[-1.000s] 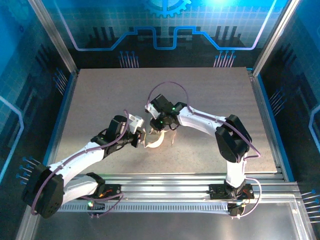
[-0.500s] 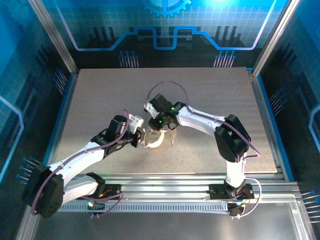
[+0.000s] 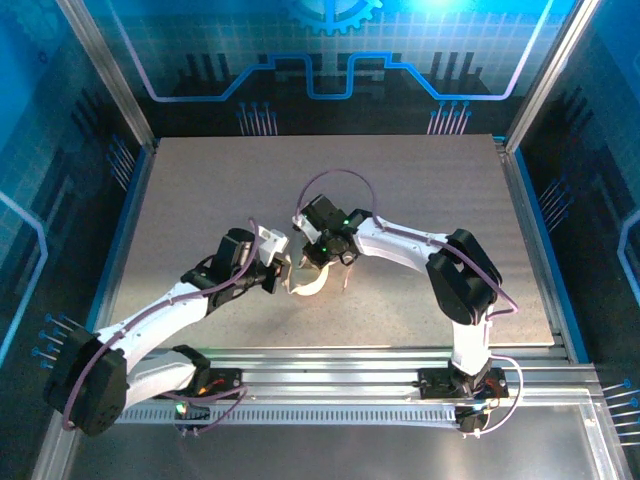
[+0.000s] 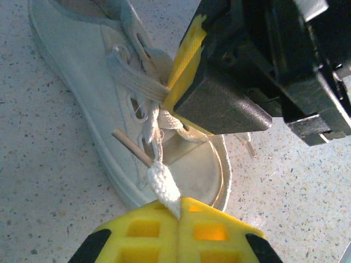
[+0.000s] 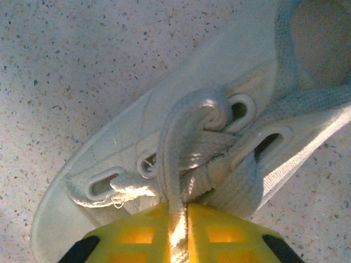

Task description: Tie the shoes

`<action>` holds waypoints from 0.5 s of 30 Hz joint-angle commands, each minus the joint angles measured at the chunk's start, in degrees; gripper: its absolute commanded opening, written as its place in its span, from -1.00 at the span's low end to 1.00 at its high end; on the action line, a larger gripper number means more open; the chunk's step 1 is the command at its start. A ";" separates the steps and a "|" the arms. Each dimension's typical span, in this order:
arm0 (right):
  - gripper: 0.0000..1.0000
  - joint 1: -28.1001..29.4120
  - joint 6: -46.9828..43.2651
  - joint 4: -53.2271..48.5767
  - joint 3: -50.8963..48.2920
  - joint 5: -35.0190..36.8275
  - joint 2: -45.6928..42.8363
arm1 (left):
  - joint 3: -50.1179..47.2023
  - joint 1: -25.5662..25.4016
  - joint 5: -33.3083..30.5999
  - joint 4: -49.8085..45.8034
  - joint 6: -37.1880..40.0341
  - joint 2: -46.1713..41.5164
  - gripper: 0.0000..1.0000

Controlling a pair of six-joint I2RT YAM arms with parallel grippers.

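cinching | laces [image 5: 181, 142] being pinched by left gripper [image 4: 179, 212], right gripper [image 5: 179, 219] | even, opposite pull being called for; sneaker [image 4: 82, 71] not being dragged

Your top cam looks down on the whole table [image 3: 200, 200] from behind; both wrist cams sit super close on the same sneaker [image 4: 82, 66].

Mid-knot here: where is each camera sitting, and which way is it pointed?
Top external: above and behind the arms, looking down at the table; both arms meet over the sneaker.
Left wrist: on the left arm, facing down past the left jaws, shut on a lace end; right jaws opposite.
Right wrist: close above the eyelets, right jaws shut on a lace strand.
Shared: both wrist views show the sneaker's laced front.
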 commanded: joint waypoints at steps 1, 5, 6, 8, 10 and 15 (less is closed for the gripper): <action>-0.88 0.32 -0.58 0.92 -1.18 0.04 -2.26 | 2.93 0.73 1.59 -2.10 4.66 -0.75 -1.00; -1.00 -0.84 -1.60 2.20 -1.89 -4.46 -5.75 | 4.28 1.35 7.06 -2.96 15.10 -0.91 -1.00; -1.00 -1.28 -1.60 2.35 -1.90 -6.08 -6.34 | 4.55 1.52 7.92 -3.24 17.49 -0.78 -1.00; -1.00 -2.62 -1.21 2.29 -1.74 -9.59 -7.19 | 5.34 2.17 8.94 -3.66 22.22 -0.09 -1.00; -1.00 -3.85 -0.94 2.06 -1.81 -12.57 -7.48 | 6.33 3.51 10.56 -3.55 24.51 1.46 -1.00; -1.00 -5.59 -1.51 1.55 -1.92 -18.37 -6.95 | 9.01 5.12 14.23 -4.07 32.04 7.82 -1.00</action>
